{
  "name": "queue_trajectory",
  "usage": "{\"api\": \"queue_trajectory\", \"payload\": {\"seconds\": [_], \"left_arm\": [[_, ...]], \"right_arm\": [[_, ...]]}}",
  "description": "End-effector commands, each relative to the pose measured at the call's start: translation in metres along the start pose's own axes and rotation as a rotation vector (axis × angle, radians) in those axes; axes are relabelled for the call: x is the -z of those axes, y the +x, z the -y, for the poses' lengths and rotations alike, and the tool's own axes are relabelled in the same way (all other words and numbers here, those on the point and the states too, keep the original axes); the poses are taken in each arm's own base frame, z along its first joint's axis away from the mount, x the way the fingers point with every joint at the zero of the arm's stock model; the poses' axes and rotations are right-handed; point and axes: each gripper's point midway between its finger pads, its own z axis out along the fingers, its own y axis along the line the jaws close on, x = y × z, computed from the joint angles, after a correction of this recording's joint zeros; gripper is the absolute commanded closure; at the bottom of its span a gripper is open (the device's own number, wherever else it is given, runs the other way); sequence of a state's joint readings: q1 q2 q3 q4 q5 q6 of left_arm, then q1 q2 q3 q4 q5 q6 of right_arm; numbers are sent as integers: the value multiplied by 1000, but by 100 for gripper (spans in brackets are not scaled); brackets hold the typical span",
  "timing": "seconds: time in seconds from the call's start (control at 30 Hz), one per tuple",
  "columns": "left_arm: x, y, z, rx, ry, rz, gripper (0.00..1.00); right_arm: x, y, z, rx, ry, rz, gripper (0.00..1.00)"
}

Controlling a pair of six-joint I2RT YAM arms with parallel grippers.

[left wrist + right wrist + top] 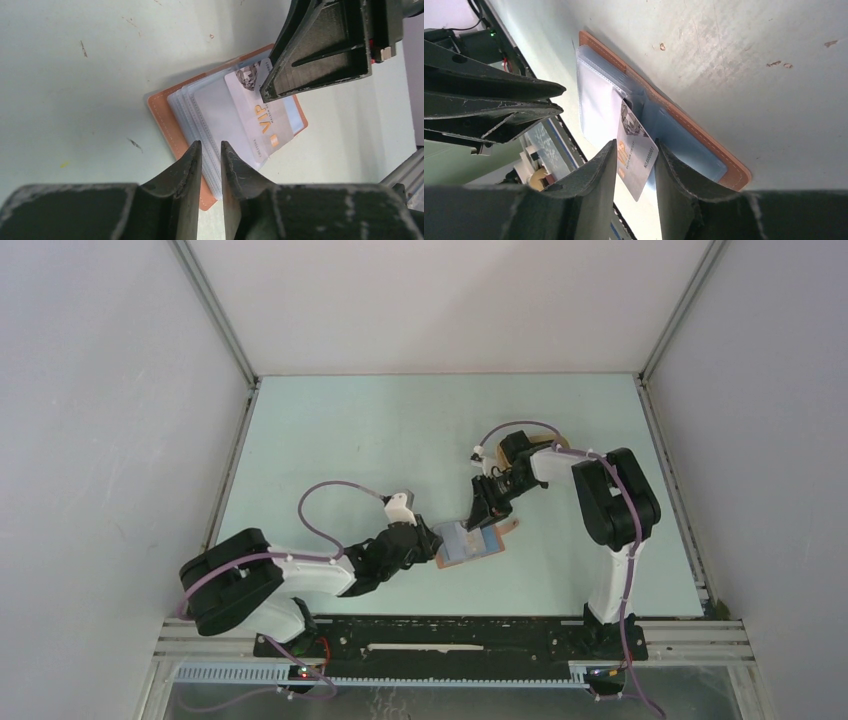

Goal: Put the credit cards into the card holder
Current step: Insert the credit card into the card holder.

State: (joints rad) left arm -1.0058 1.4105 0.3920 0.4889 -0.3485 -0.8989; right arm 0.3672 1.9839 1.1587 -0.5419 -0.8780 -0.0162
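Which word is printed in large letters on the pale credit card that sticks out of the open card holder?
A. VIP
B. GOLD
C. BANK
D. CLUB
A: the left wrist view shows "VIP" in gold letters on the credit card, which sits partly inside a clear sleeve of the card holder.

Left end effector (210,146) narrowly parted, right one (635,146) wider.

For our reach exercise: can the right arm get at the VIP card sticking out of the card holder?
Probably yes: the right claw straddles the VIP card where it juts from the open card holder, nothing between; the left claw sits at the holder's other edge.
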Motion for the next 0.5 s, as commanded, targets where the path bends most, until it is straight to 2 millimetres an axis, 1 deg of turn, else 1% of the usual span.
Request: {"api": "queue_trajectory", "payload": {"seconds": [0.0,0.2,0.3,0.47], "left_arm": [[-1,-1,-1,-6,-18,5,73],[-3,3,2,-12,-3,-12,61],[-5,6,4,-16,7,-26,60],[-10,12,8,-19,20,-52,61]], "right_arm": [[7,-8,0,95,90,15,58],[4,-6,0,119,121,0,57],[0,-5,-3,124,113,-12,57],[-6,-1,-13,102,55,-30,57]]}}
